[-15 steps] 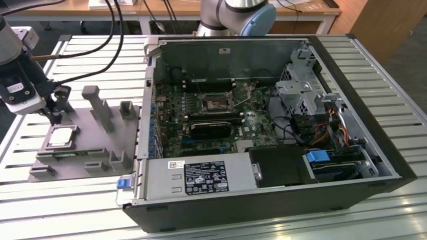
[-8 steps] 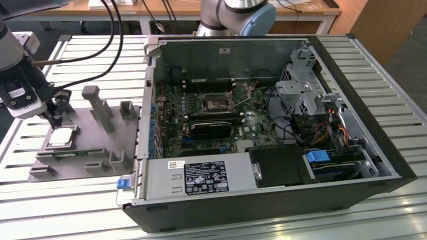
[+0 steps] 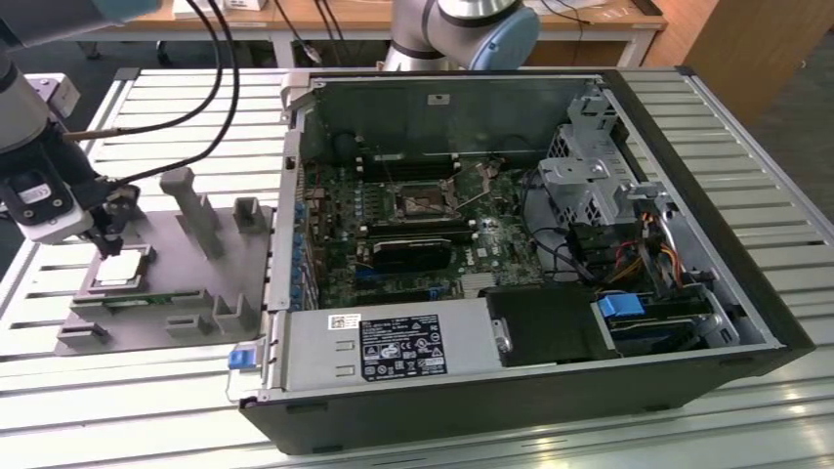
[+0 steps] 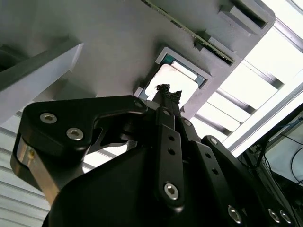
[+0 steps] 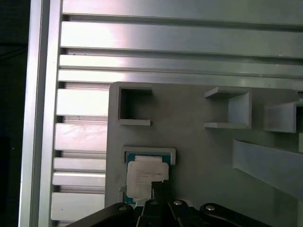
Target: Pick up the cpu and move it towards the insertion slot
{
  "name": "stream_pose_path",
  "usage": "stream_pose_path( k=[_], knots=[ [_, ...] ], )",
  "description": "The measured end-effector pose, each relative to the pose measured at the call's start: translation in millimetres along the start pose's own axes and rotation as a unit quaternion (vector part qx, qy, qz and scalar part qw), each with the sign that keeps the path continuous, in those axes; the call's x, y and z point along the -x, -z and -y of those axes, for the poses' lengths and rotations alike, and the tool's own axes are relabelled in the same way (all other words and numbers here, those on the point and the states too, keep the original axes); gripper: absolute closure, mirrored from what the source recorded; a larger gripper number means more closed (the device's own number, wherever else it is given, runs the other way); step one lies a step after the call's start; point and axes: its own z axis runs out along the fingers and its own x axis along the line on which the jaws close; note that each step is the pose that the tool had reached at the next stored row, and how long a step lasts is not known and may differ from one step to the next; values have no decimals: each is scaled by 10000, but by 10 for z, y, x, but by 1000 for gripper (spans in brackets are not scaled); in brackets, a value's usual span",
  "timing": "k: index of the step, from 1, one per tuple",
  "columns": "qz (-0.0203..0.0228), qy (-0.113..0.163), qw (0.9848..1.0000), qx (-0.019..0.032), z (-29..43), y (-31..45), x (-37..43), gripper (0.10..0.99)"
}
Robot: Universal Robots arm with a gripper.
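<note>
The cpu (image 3: 120, 271) is a pale silver square lying flat in a recess of the grey plastic tray (image 3: 195, 288) at the exterior view's left. My gripper (image 3: 109, 239) hangs straight over it, fingertips pressed together and down at the chip's top; I cannot tell whether they touch. In both wrist views the dark fingertips (image 4: 164, 88) (image 5: 159, 188) overlap the edge of the bright cpu (image 4: 184, 79) (image 5: 141, 174), which sits in its tray pocket (image 4: 118, 42) (image 5: 199, 156). The insertion slot (image 3: 424, 202), a shiny-framed square socket, sits on the motherboard inside the open case, near the exterior view's middle.
The open computer case (image 3: 521, 244) has a high left wall (image 3: 289, 195) between tray and motherboard. Grey upright blocks (image 3: 195, 210) stand on the tray. Slatted aluminium table (image 3: 756, 147) lies all around. Another arm's base (image 3: 463, 29) stands behind the case; cables (image 3: 222, 88) hang over the tray.
</note>
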Motion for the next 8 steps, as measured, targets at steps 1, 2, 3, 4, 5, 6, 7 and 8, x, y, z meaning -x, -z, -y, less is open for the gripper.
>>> stream_pose_path(
  k=[1, 2, 3, 4, 5, 6, 7, 8],
  knots=[
    [0, 0, 10000, 0, 3, -17, -6, 984],
    [-1, 0, 10000, 0, 7, -34, -12, 984],
    [-1, 1, 10000, -1, 10, -53, -19, 984],
    [-2, 0, 10000, -1, 11, -70, -26, 984],
    [-1, 0, 10000, -1, 12, -88, -35, 984],
    [-1, 0, 10000, -1, 13, -106, -44, 984],
    [-2, 0, 10000, -1, 13, -123, -55, 984],
    [-2, 0, 10000, -1, 14, -139, -66, 984]
  ],
)
